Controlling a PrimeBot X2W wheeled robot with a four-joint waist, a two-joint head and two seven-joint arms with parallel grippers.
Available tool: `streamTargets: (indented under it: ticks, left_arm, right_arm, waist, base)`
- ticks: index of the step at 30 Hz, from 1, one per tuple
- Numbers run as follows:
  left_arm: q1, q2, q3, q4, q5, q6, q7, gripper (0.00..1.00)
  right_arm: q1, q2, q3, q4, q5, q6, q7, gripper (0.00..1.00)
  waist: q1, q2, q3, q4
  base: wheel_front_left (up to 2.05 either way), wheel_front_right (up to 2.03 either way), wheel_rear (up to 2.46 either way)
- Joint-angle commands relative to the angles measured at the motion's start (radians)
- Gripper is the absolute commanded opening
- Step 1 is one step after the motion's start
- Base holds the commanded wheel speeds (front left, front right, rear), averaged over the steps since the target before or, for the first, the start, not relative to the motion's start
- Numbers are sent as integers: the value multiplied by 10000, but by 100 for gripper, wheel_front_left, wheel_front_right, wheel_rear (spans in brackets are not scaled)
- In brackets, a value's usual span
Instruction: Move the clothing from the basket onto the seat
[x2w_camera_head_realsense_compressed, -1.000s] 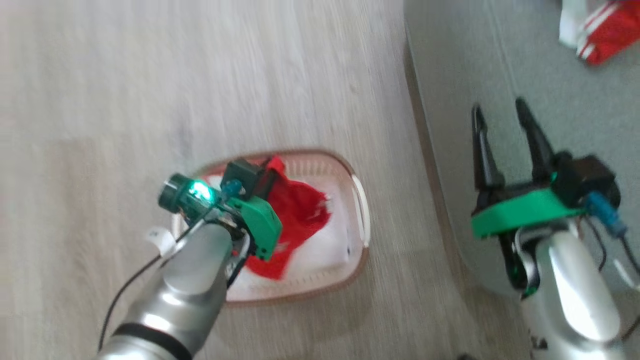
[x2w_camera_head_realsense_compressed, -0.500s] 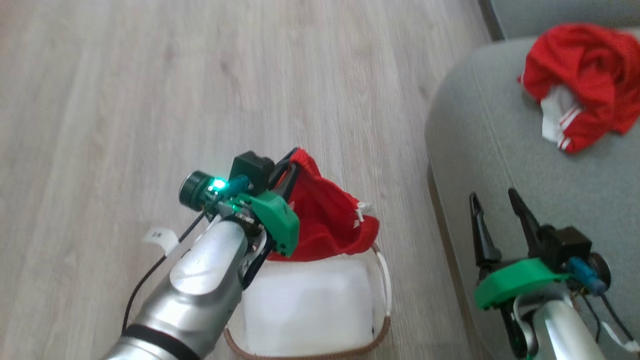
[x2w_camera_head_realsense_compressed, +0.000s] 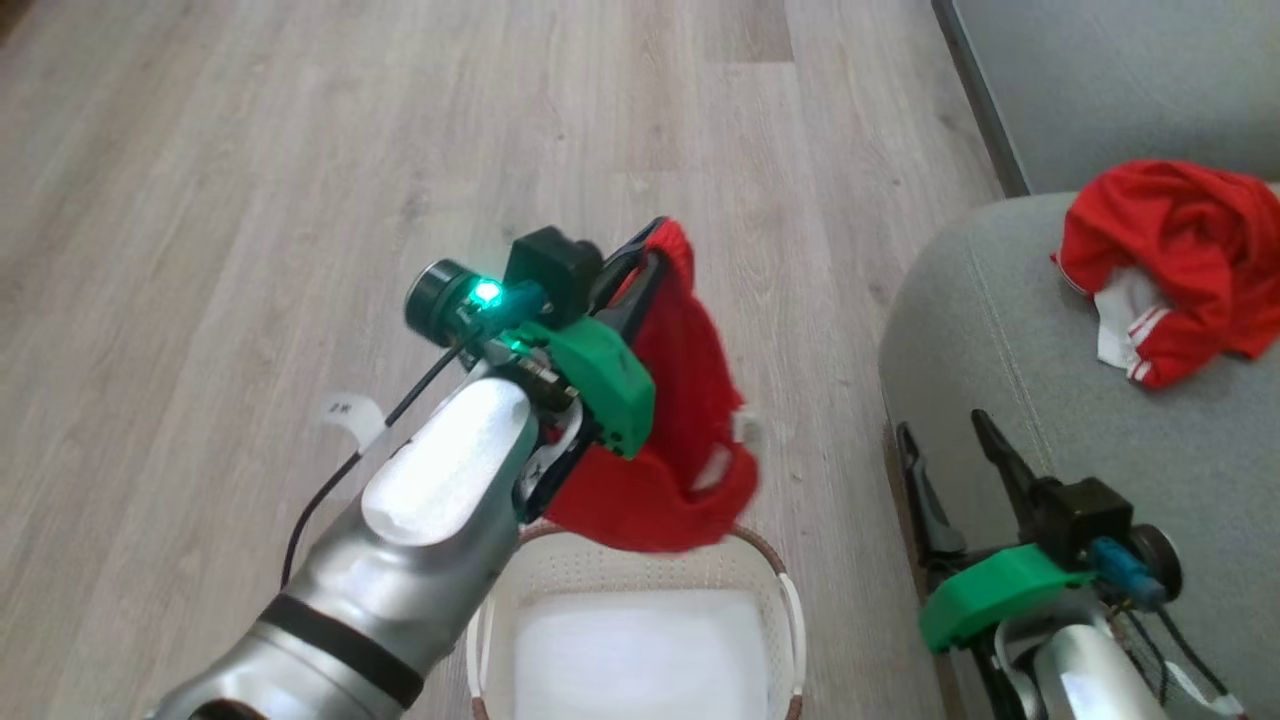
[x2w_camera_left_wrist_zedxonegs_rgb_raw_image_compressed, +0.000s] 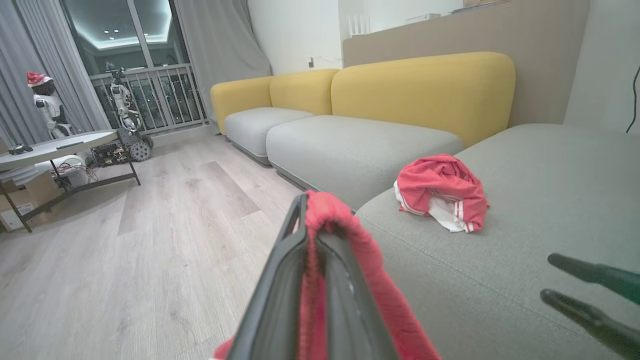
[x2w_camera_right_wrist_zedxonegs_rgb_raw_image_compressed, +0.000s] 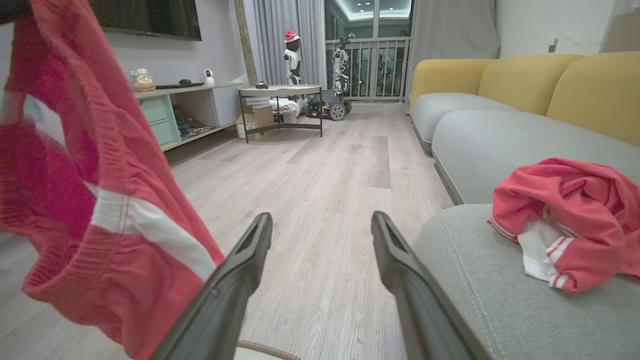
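Observation:
My left gripper (x2w_camera_head_realsense_compressed: 655, 232) is shut on a red garment (x2w_camera_head_realsense_compressed: 680, 420) with white trim, which hangs in the air above the basket (x2w_camera_head_realsense_compressed: 790, 590). The left wrist view shows the fabric (x2w_camera_left_wrist_zedxonegs_rgb_raw_image_compressed: 360, 250) pinched between the dark fingers (x2w_camera_left_wrist_zedxonegs_rgb_raw_image_compressed: 280, 280). The basket's white base (x2w_camera_head_realsense_compressed: 640, 655) lies bare. A second red and white garment (x2w_camera_head_realsense_compressed: 1165, 265) lies crumpled on the grey-green seat (x2w_camera_head_realsense_compressed: 990, 330). My right gripper (x2w_camera_head_realsense_compressed: 940, 425) hangs open at the seat's front edge, with nothing between its fingers (x2w_camera_right_wrist_zedxonegs_rgb_raw_image_compressed: 400, 255). From the right wrist the held garment (x2w_camera_right_wrist_zedxonegs_rgb_raw_image_compressed: 95, 210) hangs at the left.
Pale wood floor (x2w_camera_head_realsense_compressed: 300, 200) stretches to the left and ahead. More grey cushions and yellow sofa backs (x2w_camera_left_wrist_zedxonegs_rgb_raw_image_compressed: 425, 85) stand behind the seat. A low round table (x2w_camera_left_wrist_zedxonegs_rgb_raw_image_compressed: 60, 145) and small robots by the window stand far off across the room.
My left gripper has lifted the red garment up out of the basket, leaving its base bare. The head camera has shifted, so the basket sits lower in the picture. The right gripper stays open.

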Motion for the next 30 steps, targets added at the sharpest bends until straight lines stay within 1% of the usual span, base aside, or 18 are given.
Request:
streamTargets:
  ticks: [1,4,10,16,21,27,28,29,30]
  left_arm:
    - [-790,116,279,-406,-114,114,15,0]
    - [-938,116,21,-685,-342,213,117,0]
    - [-1257,116,-482,-1077,-729,433,164,0]
    - [-1388,116,-1144,-1627,-1230,631,130,0]
    - [-1464,116,-1507,-1772,-1484,756,76,0]
    - [-1566,116,-1733,-1707,-1667,879,8,0]
    - [-1576,116,-1755,-1687,-1701,900,-6,0]
    - [-1578,116,-1774,-1659,-1734,920,-20,0]
    - [-1575,116,-1792,-1621,-1761,938,-34,0]
  right_arm:
    - [-227,-3,285,-252,-99,71,-65,100]
    - [-266,-3,616,-126,-158,71,-65,100]
    - [-538,-3,1821,332,-243,71,-65,100]
    - [-1299,-4,2203,835,-621,71,-65,100]
    - [-1909,-309,3226,1423,-611,71,-65,100]
    - [-2628,-354,4097,1997,-315,71,-65,100]
    - [-2742,-338,4231,2075,-256,71,-65,88]
    - [-2847,-319,4358,2141,-188,71,-65,47]
    - [-2936,-298,4476,2212,-112,71,-65,29]
  waist:
    - [1,-1,-88,89]
    - [1,-1,-194,218]
    - [1,-1,-344,392]
    - [1,-1,-442,621]
    - [1,-1,-450,804]
    - [1,-1,-403,950]
    - [1,-1,-389,970]
    - [1,-1,-377,987]
    - [1,-1,-364,1002]
  base:
    - [0,0,0]
    - [0,0,0]
    - [0,0,0]
    - [0,0,0]
    - [0,0,0]
    - [0,0,0]
    - [0,0,0]
    - [0,0,0]
    - [0,0,0]
